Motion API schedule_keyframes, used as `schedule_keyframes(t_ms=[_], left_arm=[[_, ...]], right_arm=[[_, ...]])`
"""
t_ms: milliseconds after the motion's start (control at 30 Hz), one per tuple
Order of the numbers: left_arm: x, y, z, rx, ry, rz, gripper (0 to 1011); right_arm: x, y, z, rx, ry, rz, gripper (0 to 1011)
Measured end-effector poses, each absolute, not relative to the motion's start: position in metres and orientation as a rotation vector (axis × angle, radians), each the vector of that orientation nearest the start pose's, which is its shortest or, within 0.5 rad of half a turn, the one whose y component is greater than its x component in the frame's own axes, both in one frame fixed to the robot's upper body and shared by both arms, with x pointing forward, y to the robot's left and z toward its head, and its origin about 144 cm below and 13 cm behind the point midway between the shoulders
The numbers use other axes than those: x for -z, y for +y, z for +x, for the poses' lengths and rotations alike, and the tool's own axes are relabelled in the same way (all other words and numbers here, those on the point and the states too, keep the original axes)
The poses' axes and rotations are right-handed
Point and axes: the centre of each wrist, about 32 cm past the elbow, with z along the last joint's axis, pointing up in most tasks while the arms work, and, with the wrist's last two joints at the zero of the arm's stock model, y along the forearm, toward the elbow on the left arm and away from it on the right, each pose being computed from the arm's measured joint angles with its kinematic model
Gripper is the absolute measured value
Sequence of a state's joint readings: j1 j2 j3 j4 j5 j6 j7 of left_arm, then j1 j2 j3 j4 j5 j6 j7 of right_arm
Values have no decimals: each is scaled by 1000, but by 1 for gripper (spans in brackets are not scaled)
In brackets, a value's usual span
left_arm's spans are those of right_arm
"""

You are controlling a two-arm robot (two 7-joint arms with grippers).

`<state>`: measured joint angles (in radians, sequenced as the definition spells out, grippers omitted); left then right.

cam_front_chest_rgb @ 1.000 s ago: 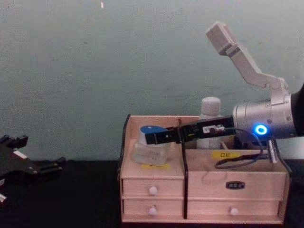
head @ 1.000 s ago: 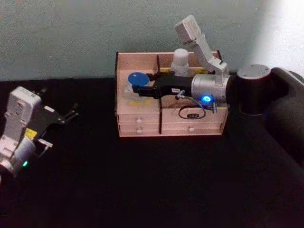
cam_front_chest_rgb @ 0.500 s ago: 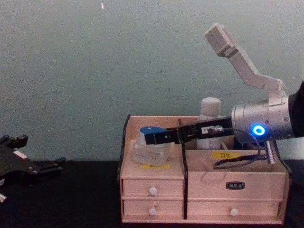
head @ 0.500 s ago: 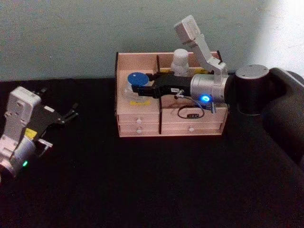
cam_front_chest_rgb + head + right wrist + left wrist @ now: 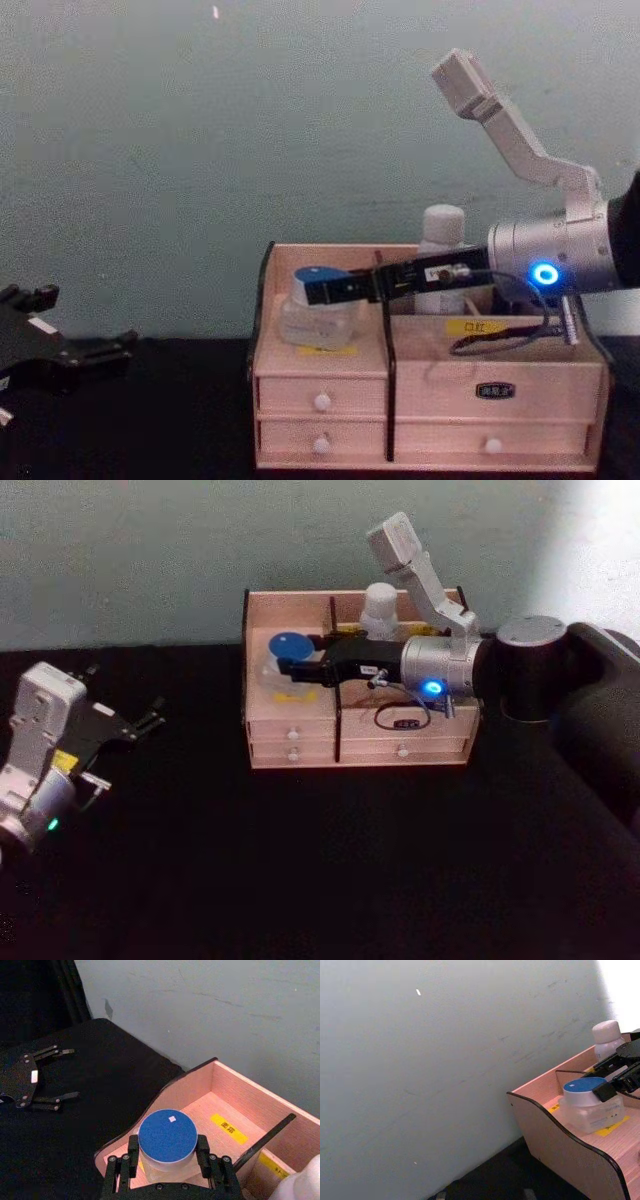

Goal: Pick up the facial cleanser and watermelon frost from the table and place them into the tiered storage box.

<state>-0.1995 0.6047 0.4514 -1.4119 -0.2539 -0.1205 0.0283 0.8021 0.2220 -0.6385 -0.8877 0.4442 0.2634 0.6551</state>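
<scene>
The tiered storage box [image 5: 290, 598] stands on the black table against the wall. A clear jar with a blue lid [image 5: 287, 646] sits in its left front compartment. My right gripper [image 5: 285, 670] reaches in from the right, fingers [image 5: 132, 1152] pressed on both sides of the jar [image 5: 167, 1136]. A white capped bottle [image 5: 380, 608] stands upright in the back right compartment. I cannot read which is the facial cleanser and which the watermelon frost. My left gripper [image 5: 150, 720] hovers open at the table's left, away from the box.
The box [image 5: 430, 400] has two rows of white-knobbed drawers in front and dark-edged side panels. A grey-green wall rises right behind it. Bare black tabletop stretches in front of the box and between it and the left arm.
The right arm's wrist has barely moved. The jar has stayed in the left compartment with the gripper around it. The left arm has barely moved.
</scene>
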Motion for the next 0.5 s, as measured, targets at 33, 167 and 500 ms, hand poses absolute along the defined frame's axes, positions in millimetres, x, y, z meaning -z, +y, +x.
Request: schedule_keyframes(t_ms=[33,167,500], left_arm=[[-1140,310,489,-1248,-285,304,1001],[-1140,310,489,-1248,-285,304,1001],[-1140,310,489,-1248,-285,304,1001]], right_arm=[[-1223,-191,644,607,178,-301,700],[-1223,-191,644,606,178,-302,747],[-1223,-192,644,606,177,-302,1002]])
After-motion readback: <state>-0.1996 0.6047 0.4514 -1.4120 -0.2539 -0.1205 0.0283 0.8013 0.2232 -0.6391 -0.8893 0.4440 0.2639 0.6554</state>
